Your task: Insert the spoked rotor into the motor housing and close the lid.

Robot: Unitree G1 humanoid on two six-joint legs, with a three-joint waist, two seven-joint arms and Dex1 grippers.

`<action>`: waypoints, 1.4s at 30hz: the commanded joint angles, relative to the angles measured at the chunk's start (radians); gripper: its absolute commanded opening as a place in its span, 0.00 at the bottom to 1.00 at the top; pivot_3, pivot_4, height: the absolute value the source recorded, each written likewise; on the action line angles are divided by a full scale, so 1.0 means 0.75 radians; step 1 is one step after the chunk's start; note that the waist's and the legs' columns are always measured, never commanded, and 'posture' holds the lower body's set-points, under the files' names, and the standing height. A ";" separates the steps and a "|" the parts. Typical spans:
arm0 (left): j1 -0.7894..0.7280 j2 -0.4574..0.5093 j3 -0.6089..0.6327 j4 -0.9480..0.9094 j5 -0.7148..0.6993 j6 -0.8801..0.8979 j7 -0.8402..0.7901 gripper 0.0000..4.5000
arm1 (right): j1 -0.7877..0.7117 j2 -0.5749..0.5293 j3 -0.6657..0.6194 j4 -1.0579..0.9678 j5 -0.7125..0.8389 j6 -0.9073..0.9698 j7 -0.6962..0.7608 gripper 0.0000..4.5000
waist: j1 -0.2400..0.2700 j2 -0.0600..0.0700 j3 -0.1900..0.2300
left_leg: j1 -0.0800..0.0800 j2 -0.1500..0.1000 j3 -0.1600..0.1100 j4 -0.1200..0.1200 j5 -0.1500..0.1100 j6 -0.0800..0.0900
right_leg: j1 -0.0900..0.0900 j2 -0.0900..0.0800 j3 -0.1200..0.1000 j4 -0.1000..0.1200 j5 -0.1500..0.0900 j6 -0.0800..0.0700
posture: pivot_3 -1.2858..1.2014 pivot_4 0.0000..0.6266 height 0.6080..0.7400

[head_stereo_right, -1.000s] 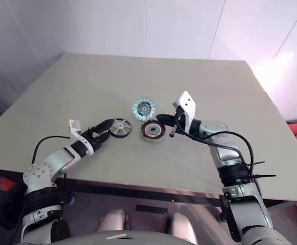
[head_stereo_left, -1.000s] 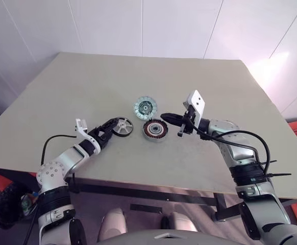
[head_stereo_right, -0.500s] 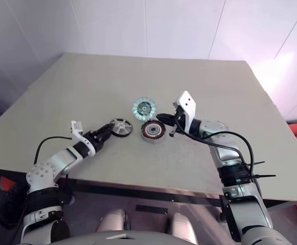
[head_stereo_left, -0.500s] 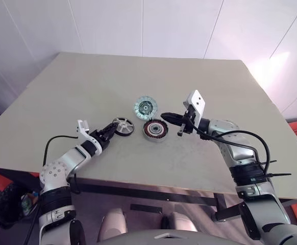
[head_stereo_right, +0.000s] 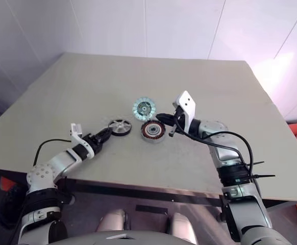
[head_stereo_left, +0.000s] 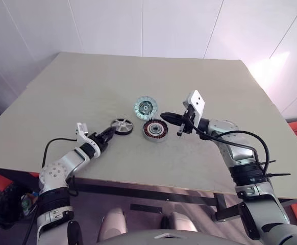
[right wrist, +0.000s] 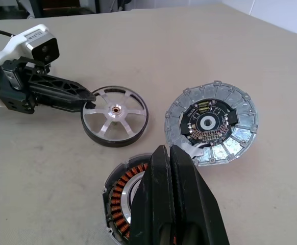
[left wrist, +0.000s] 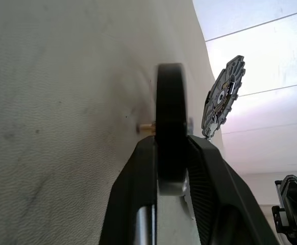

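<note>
My left gripper (head_stereo_left: 107,134) lies low over the table (head_stereo_left: 77,87) with its two black fingers (left wrist: 138,173) pinched on the dark rim of the spoked rotor (head_stereo_left: 121,125); in my left wrist view the rim sits edge-on between them, both fingers pressed against it. The rotor sits tilted, its pale spokes and small hub facing up, at the near left of the three parts. Just to its right, apart from it, rests the motor housing (head_stereo_left: 155,130), a squat black ring with copper windings around its inside and an open centre. Beyond those two, a little farther up the table and between them, lies the lid (head_stereo_left: 145,107), a silvery disc with radial segments and a central hub, close to the housing but I cannot tell whether they touch. My right gripper (head_stereo_left: 164,117) hangs just above the housing's right edge, pointing toward my left, its fingers clenched tight together on nothing; my right wrist view shows them as one closed black wedge over the windings.
</note>
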 commanded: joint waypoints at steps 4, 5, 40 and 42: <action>-0.003 0.021 0.005 -0.012 0.005 -0.007 -0.033 0.09 | -0.035 0.002 -0.016 -0.025 0.011 -0.026 -0.010 0.00 | 0.000 0.000 0.000 | 0.000 0.000 0.000 0.000 0.000 0.000 | 0.000 0.000 0.000 0.000 0.000 0.000 | 0.52 0.00 1.00; -0.001 0.023 0.008 -0.016 0.002 -0.007 -0.038 0.09 | -0.035 0.002 -0.016 -0.025 0.011 -0.026 -0.010 0.00 | 0.000 0.000 0.000 | 0.000 0.000 0.000 0.000 0.000 0.000 | 0.000 0.000 0.000 0.000 0.000 0.000 | 0.52 0.00 1.00; -0.304 -0.029 -0.191 0.159 -0.215 0.265 -0.011 0.09 | 0.170 -0.281 -0.053 -0.164 0.030 0.037 0.122 0.00 | 0.006 -0.002 0.002 | 0.000 -0.001 0.000 -0.001 0.003 -0.005 | 0.000 0.000 0.000 0.000 0.000 0.000 | 0.52 0.00 1.00; -0.306 -0.033 -0.191 0.168 -0.205 0.265 -0.016 0.09 | 0.187 -0.300 -0.063 -0.171 0.035 0.039 0.122 0.00 | 0.004 -0.002 0.002 | 0.000 -0.001 0.000 -0.001 0.003 -0.005 | 0.001 0.000 0.000 0.000 0.000 0.000 | 0.52 0.00 1.00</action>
